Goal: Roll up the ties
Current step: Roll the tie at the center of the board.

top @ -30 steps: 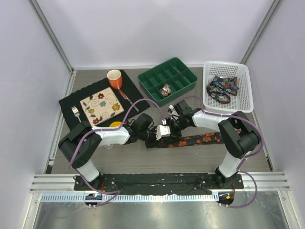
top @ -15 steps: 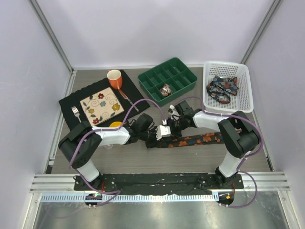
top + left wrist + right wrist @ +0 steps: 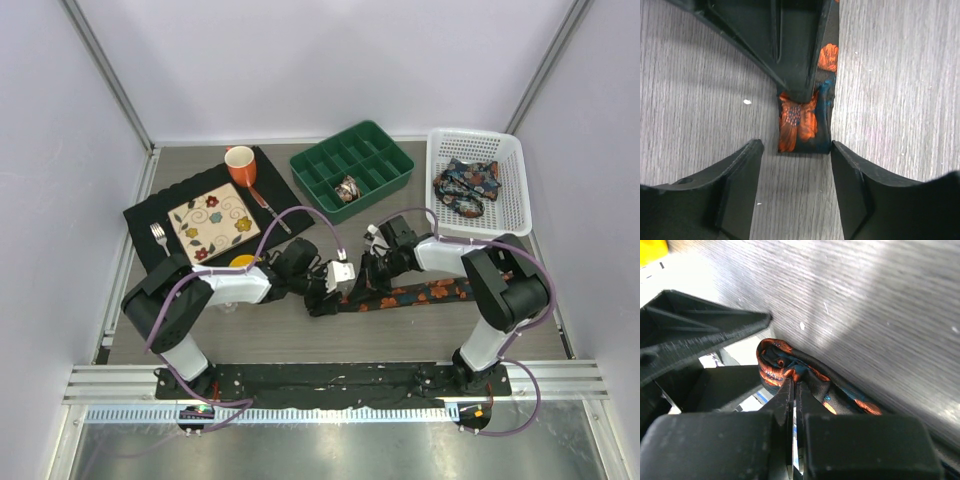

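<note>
A dark tie (image 3: 415, 294) with orange flowers lies as a strip on the table between the arms. In the left wrist view its folded end (image 3: 804, 125) sits just beyond my open left gripper (image 3: 796, 150), whose fingers (image 3: 740, 185) flank it without touching. My right gripper (image 3: 794, 382) is shut, its tips pinching the curled tie end (image 3: 774, 364). From above, the left gripper (image 3: 328, 292) and right gripper (image 3: 362, 288) meet at the tie's left end. A rolled tie (image 3: 348, 188) sits in the green tray (image 3: 385, 150). More ties (image 3: 466, 186) lie bundled in the white basket (image 3: 440, 215).
A black placemat (image 3: 145, 215) at the back left carries a flowered tile (image 3: 213, 222), an orange mug (image 3: 240, 162), a fork (image 3: 158, 236) and a knife (image 3: 268, 210). A yellow object (image 3: 242, 261) lies by the left arm. Walls enclose the table.
My left gripper has opened and let go of the tie end. The right gripper has shut on that end and shifted slightly right and nearer.
</note>
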Controlling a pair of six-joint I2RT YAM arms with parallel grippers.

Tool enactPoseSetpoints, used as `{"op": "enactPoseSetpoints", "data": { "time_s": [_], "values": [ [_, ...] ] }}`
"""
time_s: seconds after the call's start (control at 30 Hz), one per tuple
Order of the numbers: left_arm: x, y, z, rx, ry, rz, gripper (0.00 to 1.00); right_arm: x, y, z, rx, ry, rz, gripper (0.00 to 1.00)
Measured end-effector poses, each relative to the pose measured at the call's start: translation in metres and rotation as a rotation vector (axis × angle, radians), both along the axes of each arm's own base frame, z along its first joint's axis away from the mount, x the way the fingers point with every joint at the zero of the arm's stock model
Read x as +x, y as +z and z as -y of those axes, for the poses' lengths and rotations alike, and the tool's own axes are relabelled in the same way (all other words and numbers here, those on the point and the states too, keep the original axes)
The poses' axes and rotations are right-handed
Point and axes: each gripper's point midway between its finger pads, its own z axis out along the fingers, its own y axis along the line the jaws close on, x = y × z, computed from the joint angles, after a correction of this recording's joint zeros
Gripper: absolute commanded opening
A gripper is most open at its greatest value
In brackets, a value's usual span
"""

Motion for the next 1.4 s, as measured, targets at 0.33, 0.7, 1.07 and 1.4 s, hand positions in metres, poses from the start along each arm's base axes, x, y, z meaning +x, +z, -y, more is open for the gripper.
{"op": "enactPoseSetpoints", "data": {
  "time_s": [0.33, 0.7, 1.07, 1.4],
  "values": [
    [-0.009, 0.003, 0.002, -0.131, 0.015, -0.022, 0.78, -0.002, 0.000, 0.009, -0.028, 0.000, 0.047, 0.01],
    [-0.004, 0.000, 0.029, -0.162, -0.012, 0.057, 0.49, -0.001, 0.001, 0.008, -0.023, 0.007, 0.054, 0.01],
    [-0.007, 0.003, 0.019, -0.138, -0.017, 0.092, 0.06, 0.006, 0.016, 0.018, -0.068, -0.016, 0.106, 0.29],
    [-0.003, 0.002, 0.001, -0.111, 0.012, 0.046, 0.06, 0.008, 0.036, 0.057, -0.251, -0.003, 0.218, 0.32]
  ]
}}
